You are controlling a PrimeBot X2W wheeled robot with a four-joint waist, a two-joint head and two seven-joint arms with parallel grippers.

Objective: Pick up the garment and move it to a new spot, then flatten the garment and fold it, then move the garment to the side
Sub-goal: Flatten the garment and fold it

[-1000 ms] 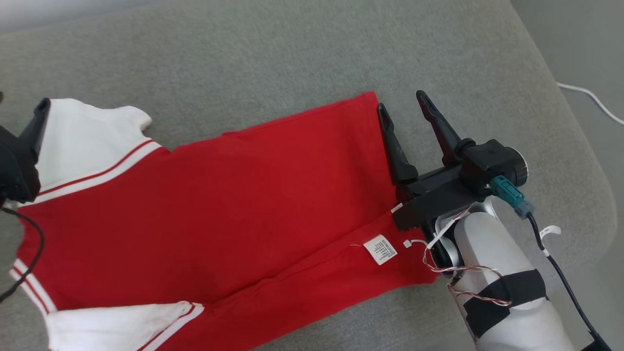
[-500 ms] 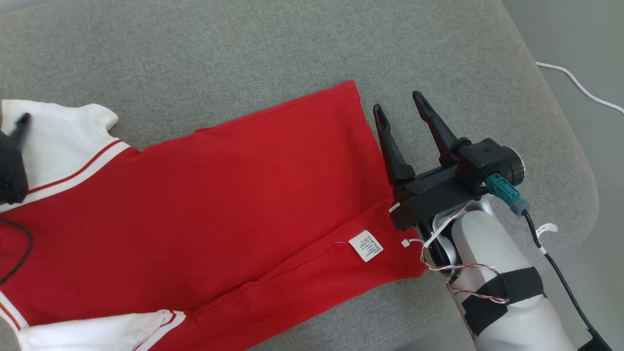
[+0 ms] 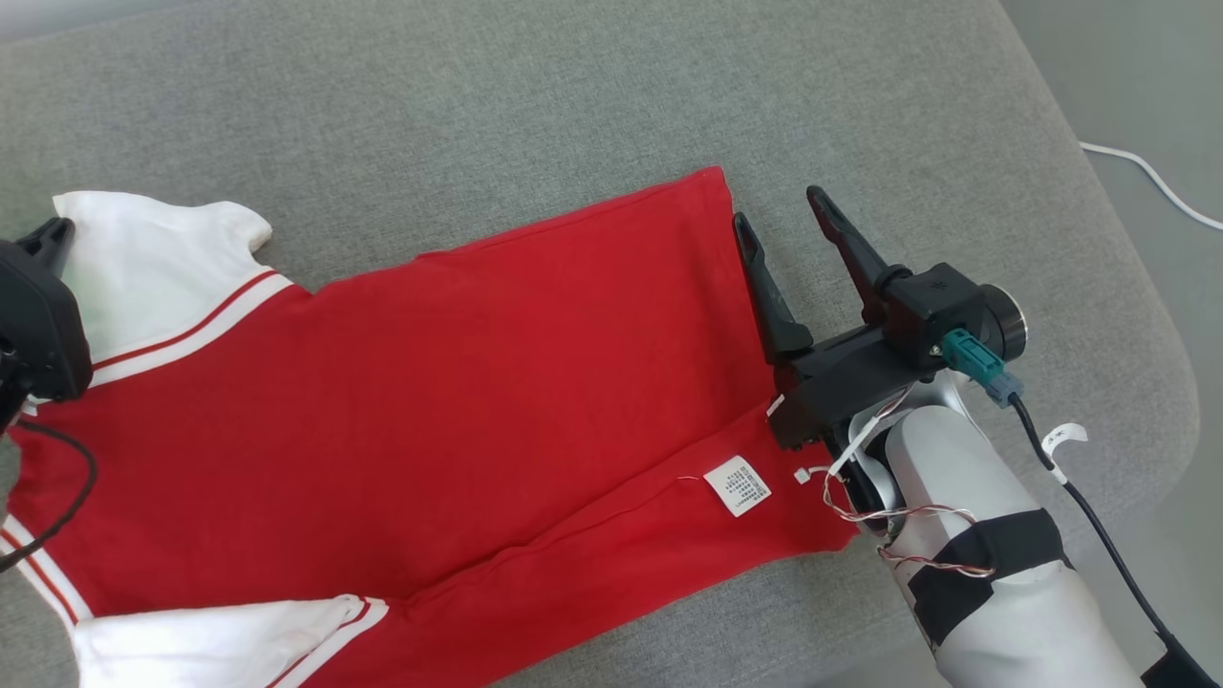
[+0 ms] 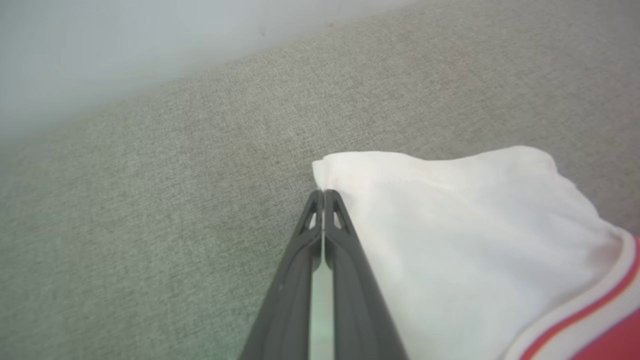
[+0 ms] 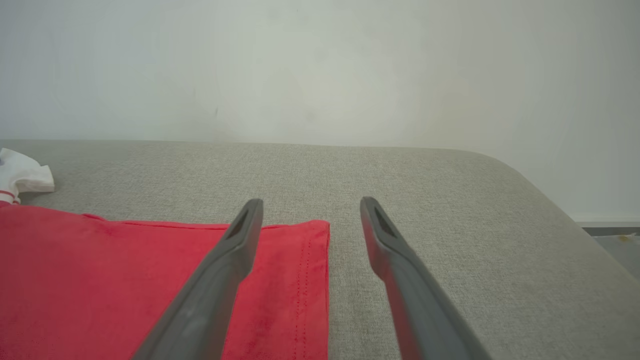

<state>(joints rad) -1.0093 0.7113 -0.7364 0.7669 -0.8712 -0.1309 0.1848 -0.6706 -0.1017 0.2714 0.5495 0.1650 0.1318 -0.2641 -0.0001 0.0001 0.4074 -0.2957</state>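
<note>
— What's changed in the last second?
— The left hand [image 4: 322, 192], at the left edge of the frame. Its fingers were apart, and now they're pinched together on the corner of the white sleeve [image 4: 450, 225]. The whole head picture has slid about, but that's the camera. The garment [image 3: 430, 382] lies as it did, spread red across the grey cushion [image 3: 478, 115] from the left edge to right of centre.
— And the right hand [image 3: 777, 205]?
— Still wide open, right of centre, one finger over the red hem, the other over bare cushion, holding nothing.
— Any writing?
— A white care label [image 3: 738, 485] by the lower seam; its print is too small to read
</note>
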